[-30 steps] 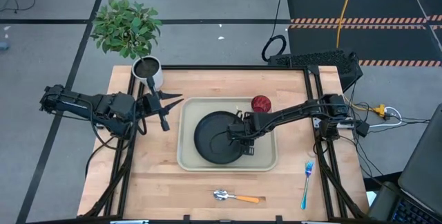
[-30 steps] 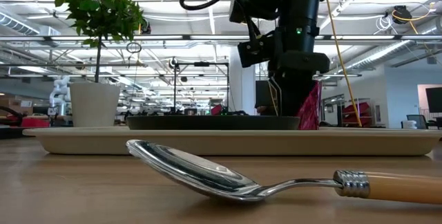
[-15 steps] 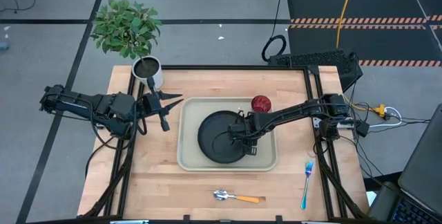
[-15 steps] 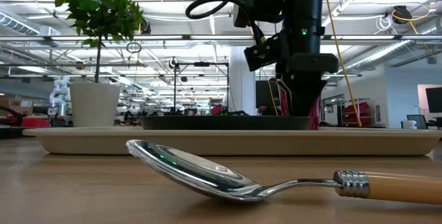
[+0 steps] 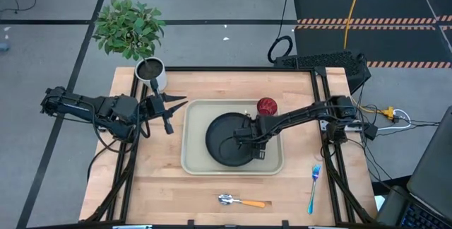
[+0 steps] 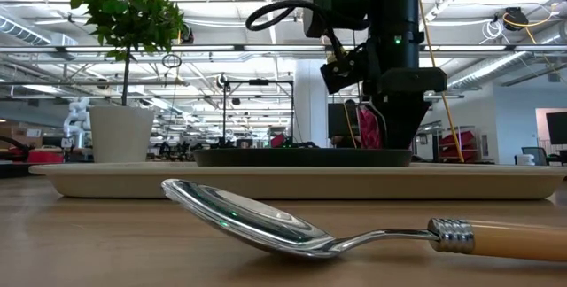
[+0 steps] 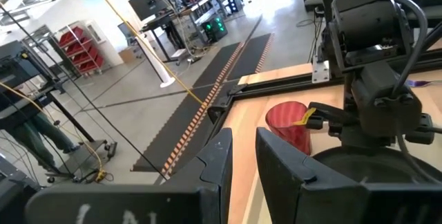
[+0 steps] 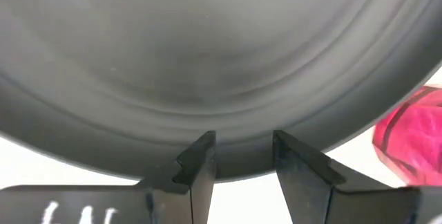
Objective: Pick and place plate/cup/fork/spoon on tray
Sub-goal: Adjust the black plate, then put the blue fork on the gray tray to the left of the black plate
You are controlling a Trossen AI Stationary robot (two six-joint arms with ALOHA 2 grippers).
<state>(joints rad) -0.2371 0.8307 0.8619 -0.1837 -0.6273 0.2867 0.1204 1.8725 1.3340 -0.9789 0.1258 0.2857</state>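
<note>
Wooden table (image 5: 155, 179) from above: the black plate (image 5: 227, 138) lies on the tray (image 5: 192, 160), the right gripper (image 5: 248, 143) over its rim — the left gripper (image 5: 169, 109) waits beside the tray, fingers narrowly apart. Right wrist view: the fingers (image 8: 200, 165) stand apart at the plate's edge, gripping nothing.

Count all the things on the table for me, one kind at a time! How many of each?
plate: 1
cup: 1
fork: 1
spoon: 1
tray: 1
plant pot: 1
Total: 6
</note>
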